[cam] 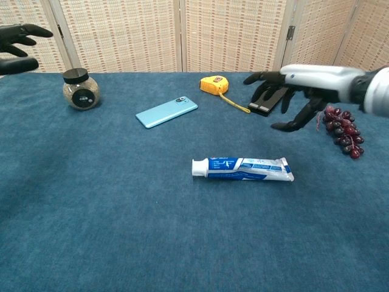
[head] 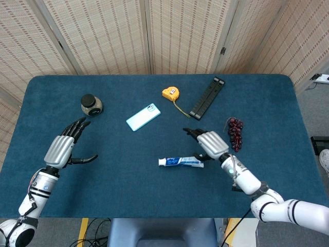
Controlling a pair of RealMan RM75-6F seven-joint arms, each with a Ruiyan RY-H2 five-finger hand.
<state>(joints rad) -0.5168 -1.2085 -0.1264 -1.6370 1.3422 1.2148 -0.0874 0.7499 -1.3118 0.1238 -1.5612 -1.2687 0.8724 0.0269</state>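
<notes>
A white and blue toothpaste tube [head: 181, 162] [cam: 242, 168] lies flat on the blue table [head: 128, 170], cap to the left. My right hand [head: 208, 144] [cam: 292, 97] hovers just right of and above it, fingers spread, holding nothing. My left hand [head: 66, 147] [cam: 17, 47] is far off at the table's left side, fingers apart and empty, nearest the small black-lidded jar [head: 91, 105] [cam: 80, 90].
A light blue phone [head: 143, 117] [cam: 166, 112] lies mid-table. A yellow tape measure [head: 171, 93] [cam: 213, 84] and a black bar [head: 207, 97] [cam: 272, 91] sit toward the back. Dark grapes [head: 235, 133] [cam: 343, 130] lie at the right. Wicker screens stand behind the table.
</notes>
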